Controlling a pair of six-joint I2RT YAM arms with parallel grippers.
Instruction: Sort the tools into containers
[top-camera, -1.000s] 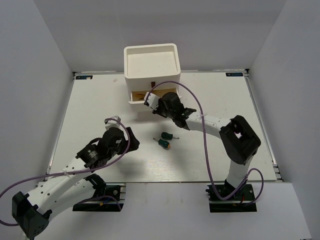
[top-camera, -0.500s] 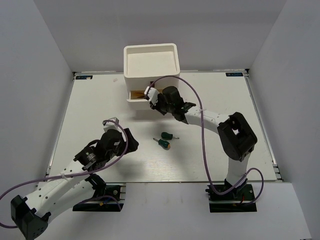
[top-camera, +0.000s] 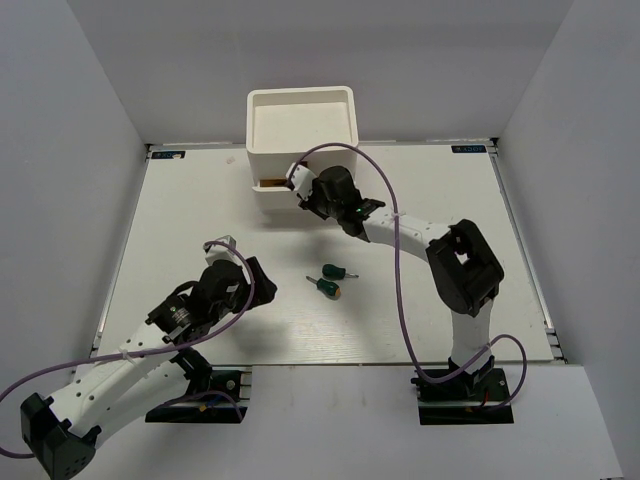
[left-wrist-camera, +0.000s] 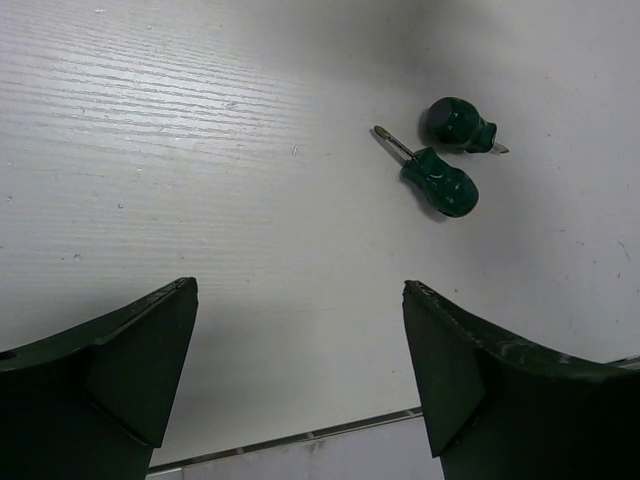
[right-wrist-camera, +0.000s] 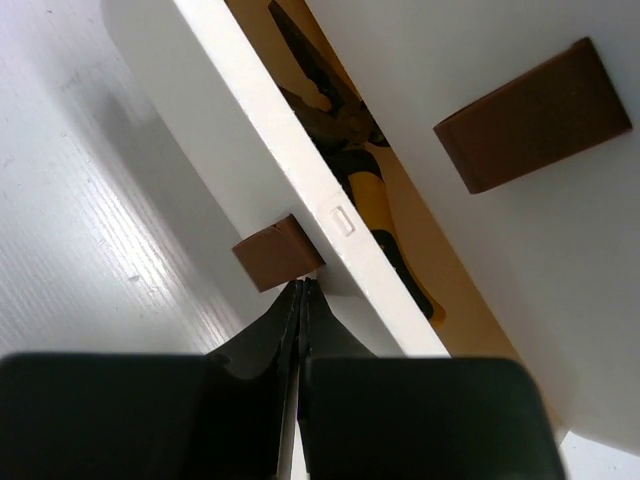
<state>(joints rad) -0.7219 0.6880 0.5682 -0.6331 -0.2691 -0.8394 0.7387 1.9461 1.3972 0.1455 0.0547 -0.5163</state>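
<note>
The white organizer (top-camera: 274, 160) stands at the back of the table. Its lower drawer (top-camera: 266, 186) is a little open. In the right wrist view, yellow-handled pliers (right-wrist-camera: 372, 203) lie inside the drawer behind its white front (right-wrist-camera: 255, 125). My right gripper (top-camera: 301, 190) is shut and empty. Its tips (right-wrist-camera: 303, 286) press against the drawer front beside the brown handle (right-wrist-camera: 275, 252). Two stubby green-handled screwdrivers (top-camera: 338, 271) (top-camera: 327, 288) lie mid-table; both also show in the left wrist view (left-wrist-camera: 461, 123) (left-wrist-camera: 441, 182). My left gripper (top-camera: 262, 276) is open and empty, to their left (left-wrist-camera: 300, 340). The long screwdrivers are hidden.
The upper drawer's brown handle (right-wrist-camera: 535, 115) shows above the open one. The organizer's top tray (top-camera: 300, 97) looks empty. A purple cable (top-camera: 400, 270) loops over the right arm. The table's near edge (left-wrist-camera: 300, 438) runs just below the left fingers.
My right gripper has moved straight back toward the organizer, pushing the lower drawer further in. The left arm has hardly moved.
</note>
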